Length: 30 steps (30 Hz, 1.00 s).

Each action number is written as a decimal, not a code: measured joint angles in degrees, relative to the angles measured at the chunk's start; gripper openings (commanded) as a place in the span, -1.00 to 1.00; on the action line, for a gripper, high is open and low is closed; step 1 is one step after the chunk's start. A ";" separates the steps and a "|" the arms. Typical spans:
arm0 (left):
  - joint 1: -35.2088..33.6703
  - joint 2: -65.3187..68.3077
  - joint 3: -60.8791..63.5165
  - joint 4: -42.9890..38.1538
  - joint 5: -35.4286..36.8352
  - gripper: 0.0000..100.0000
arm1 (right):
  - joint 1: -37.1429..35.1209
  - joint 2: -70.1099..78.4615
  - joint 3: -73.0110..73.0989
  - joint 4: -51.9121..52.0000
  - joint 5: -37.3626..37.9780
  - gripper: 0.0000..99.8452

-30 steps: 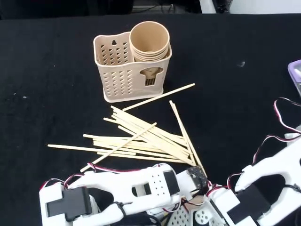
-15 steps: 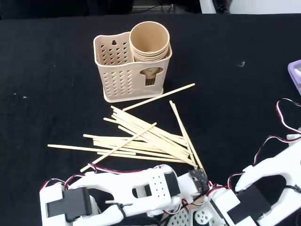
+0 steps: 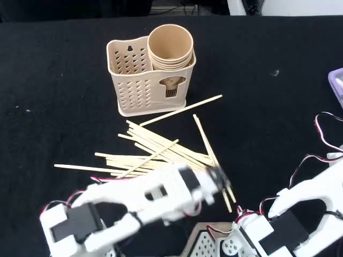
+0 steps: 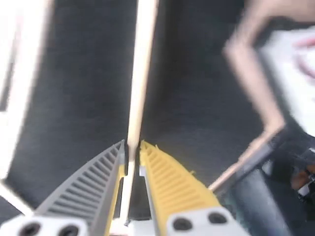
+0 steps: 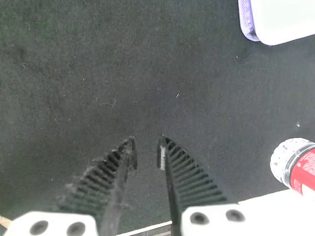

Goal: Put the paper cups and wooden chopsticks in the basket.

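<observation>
Black felt tabletop (image 3: pixel 53 80), slender wooden chopsticks (image 3: pixel 136 159)

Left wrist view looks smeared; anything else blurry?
Left wrist view: the pale wooden chopstick in the yellow-and-grey left gripper is streaked; high view: the white left arm is smeared, the beige plastic basket crisp; right wrist view: black right gripper sharp.

The left end effector (image 4: pixel 132 147) pinches one wooden chopstick (image 4: pixel 142 73) over the black table (image 4: pixel 83 98), with other chopsticks (image 4: pixel 256 98) blurred nearby.

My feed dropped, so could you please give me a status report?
Left hand shut on one chopstick. Right hand open, empty. Paper cups in basket. Chopstick pile lies between left hand and basket.
</observation>
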 measured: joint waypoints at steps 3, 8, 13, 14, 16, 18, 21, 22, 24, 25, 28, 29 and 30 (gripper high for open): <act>-5.54 -2.02 -0.09 0.09 -2.55 -0.94 | 0.00 0.00 0.00 0.00 0.00 -0.82; -10.55 -9.67 0.44 0.35 -8.97 -0.94 | 0.00 0.00 0.00 0.00 0.00 -0.82; -17.32 -11.43 5.19 -1.76 -24.26 -0.94 | 0.00 0.00 0.00 0.09 0.00 -0.82; -18.90 -11.52 6.59 -2.99 -26.81 -0.92 | 0.00 0.00 0.00 0.53 0.00 -0.82; -21.63 -11.52 8.88 -5.80 -29.36 -0.81 | -0.35 0.00 0.00 1.67 0.00 -0.82; -23.91 -11.52 9.23 -7.74 -30.15 -0.68 | -1.49 0.00 0.00 2.81 0.00 -0.82; -26.64 -11.52 9.23 -8.79 -30.86 -0.61 | -3.87 0.00 0.00 4.22 0.00 -0.82; -27.34 -11.52 9.23 -8.79 -30.95 -0.62 | -4.75 0.00 0.00 4.66 0.00 -0.82; -29.01 -11.52 9.23 -8.53 -30.95 -0.63 | -6.77 0.00 0.00 5.36 0.00 -0.82; -29.80 -11.52 9.05 -8.53 -30.95 -0.64 | -7.74 0.00 0.00 5.63 0.00 -0.82; -32.18 -11.52 8.53 -7.91 -30.95 -0.65 | -10.46 0.00 0.00 5.63 0.00 -0.82; -32.70 -11.52 7.65 -6.95 -30.95 -0.67 | -11.60 0.00 0.09 5.45 0.00 -0.82; -33.14 -11.96 6.77 -6.15 -30.95 -0.69 | -12.75 0.00 0.70 4.66 0.00 -0.82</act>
